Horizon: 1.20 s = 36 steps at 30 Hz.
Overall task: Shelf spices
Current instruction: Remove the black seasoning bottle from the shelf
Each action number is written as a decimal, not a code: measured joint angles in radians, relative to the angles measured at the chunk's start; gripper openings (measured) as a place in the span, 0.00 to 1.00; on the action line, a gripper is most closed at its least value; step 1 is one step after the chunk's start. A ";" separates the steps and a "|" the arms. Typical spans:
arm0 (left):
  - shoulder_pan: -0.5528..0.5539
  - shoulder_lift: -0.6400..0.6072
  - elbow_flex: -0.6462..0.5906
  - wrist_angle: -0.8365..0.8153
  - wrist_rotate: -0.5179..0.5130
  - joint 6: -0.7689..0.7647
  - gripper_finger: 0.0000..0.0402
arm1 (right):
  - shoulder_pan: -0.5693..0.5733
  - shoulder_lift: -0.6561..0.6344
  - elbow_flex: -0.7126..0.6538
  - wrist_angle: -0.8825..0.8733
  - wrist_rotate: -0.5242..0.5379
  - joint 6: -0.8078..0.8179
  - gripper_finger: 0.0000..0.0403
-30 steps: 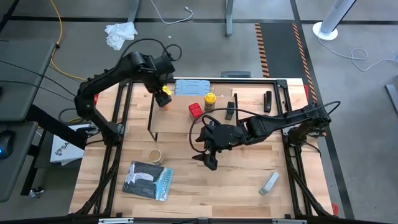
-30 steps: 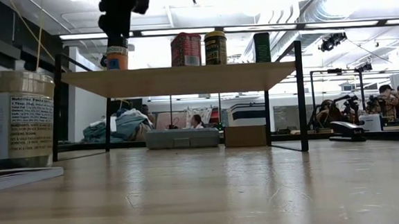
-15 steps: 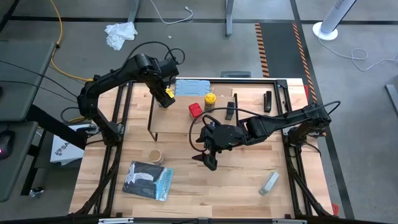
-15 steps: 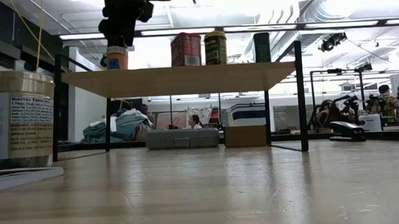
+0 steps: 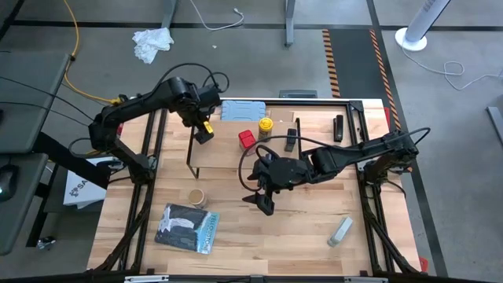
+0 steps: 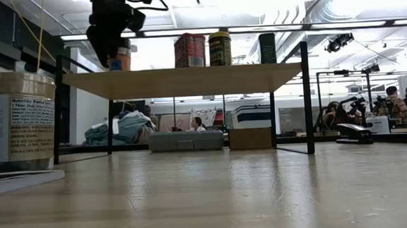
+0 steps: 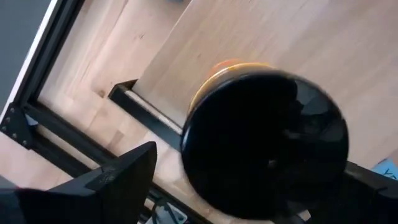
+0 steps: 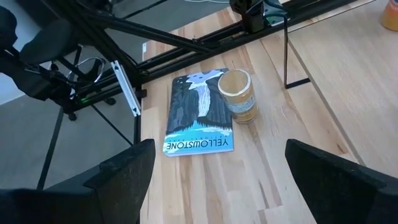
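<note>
While four spices stand on the shelf (image 6: 180, 80) | tan cylinder (image 5: 196, 196) waits on the surface's left side | left tool (image 5: 203, 130) released beside amber jar (image 6: 120, 57) | right tool (image 5: 265, 202) released mid-surface

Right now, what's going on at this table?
A two-arm robot is putting spices on the shelf. The left pincer hangs open around the amber jar standing at the shelf's left end. The red tin, yellow jar and black tin already stand on the plank. The tan cylinder waits on the table beside a Yellowstone book. The right pincer hovers open over the table.
</note>
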 joint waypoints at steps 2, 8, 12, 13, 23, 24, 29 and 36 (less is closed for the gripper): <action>-0.001 0.001 -0.012 0.052 0.001 0.005 0.87 | 0.000 0.000 0.000 0.003 0.000 0.000 0.88; -0.004 0.001 -0.016 0.116 0.013 0.009 0.87 | 0.000 0.000 0.000 0.009 0.000 0.000 0.88; -0.004 0.001 -0.016 0.071 0.013 0.011 0.87 | 0.000 0.000 0.000 0.008 0.000 0.001 0.88; -0.005 0.001 -0.016 0.068 0.012 0.018 0.86 | 0.000 0.000 0.000 0.008 0.000 0.000 0.88; -0.022 0.001 -0.016 0.103 -0.019 0.038 0.55 | 0.000 0.000 0.000 0.007 0.000 0.000 0.88; -0.023 0.001 -0.016 0.103 -0.019 0.043 0.51 | 0.000 0.000 0.000 0.007 0.000 0.000 0.88; -0.035 0.002 0.004 0.070 -0.017 0.065 0.48 | 0.001 0.000 0.000 0.007 0.000 0.000 0.88; -0.156 -0.051 0.166 -0.019 0.103 0.174 0.48 | 0.001 0.000 0.000 0.000 -0.001 0.000 0.88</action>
